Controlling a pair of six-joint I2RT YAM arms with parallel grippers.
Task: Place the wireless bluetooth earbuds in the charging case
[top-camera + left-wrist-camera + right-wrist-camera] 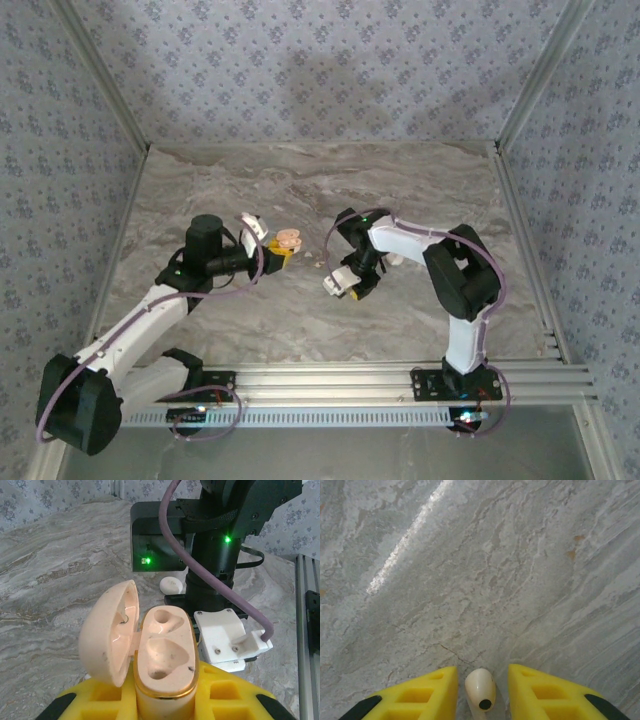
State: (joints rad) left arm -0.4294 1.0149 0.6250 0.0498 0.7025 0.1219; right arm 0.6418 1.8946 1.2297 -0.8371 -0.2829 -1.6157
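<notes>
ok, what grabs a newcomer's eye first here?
The open peach charging case, lid flipped left and both wells empty, clamped in the yellow jaws of the left gripper, centre-left of the marble table. Next, one pale earbud sitting between the jaws of the right gripper, just to the case's right.

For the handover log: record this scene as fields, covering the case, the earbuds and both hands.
charging case: lid open, both wells empty
left hand: shut on charging case
right hand: fingers on either side of earbud; grip unclear
earbud: pale, not yet in case
table: grey marbled
</notes>
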